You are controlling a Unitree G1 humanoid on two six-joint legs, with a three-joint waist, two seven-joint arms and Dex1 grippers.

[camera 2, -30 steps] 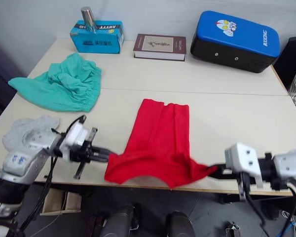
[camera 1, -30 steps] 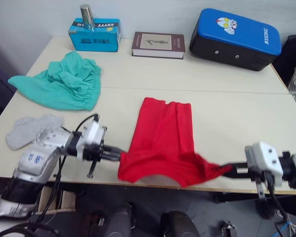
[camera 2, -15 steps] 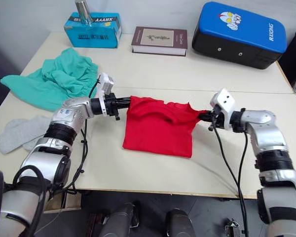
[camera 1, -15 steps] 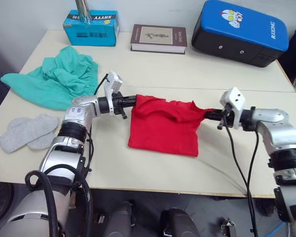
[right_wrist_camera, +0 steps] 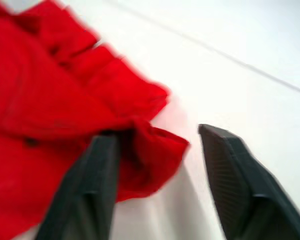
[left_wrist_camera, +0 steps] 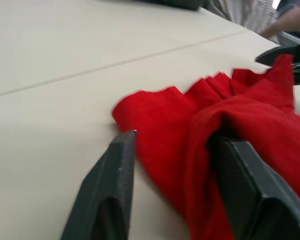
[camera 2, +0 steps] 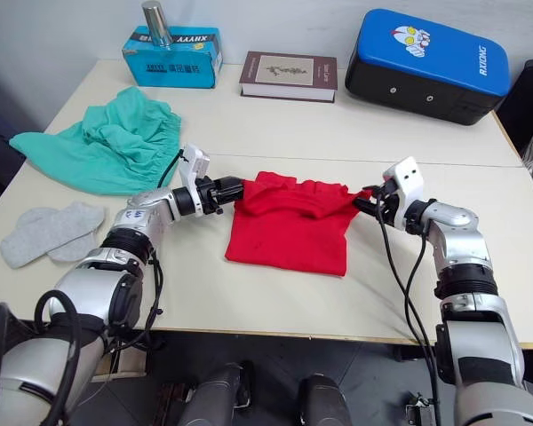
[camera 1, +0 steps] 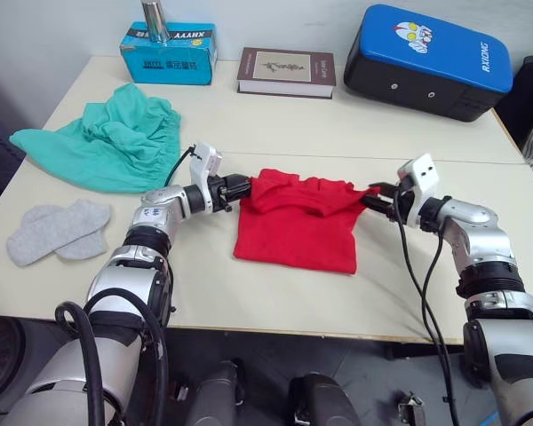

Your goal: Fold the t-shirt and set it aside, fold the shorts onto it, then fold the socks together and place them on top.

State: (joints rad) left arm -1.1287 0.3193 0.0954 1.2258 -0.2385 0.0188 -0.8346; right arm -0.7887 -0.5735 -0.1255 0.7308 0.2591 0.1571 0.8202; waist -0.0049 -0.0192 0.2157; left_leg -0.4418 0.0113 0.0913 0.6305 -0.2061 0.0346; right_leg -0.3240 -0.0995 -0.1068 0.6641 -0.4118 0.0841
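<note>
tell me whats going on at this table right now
A two-armed robot is midway through folding a red t-shirt on the table. Its left gripper and right gripper sit at the shirt's two far corners, fingers open around the cloth, which lies doubled over. The teal shorts and the grey socks lie unfolded off to the robot's left, not yet handled.

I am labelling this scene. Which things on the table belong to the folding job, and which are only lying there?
For the job: t-shirt, shorts, socks, left hand, right hand.

Lying about: teal box with metal cylinder, book, blue and black case.
</note>
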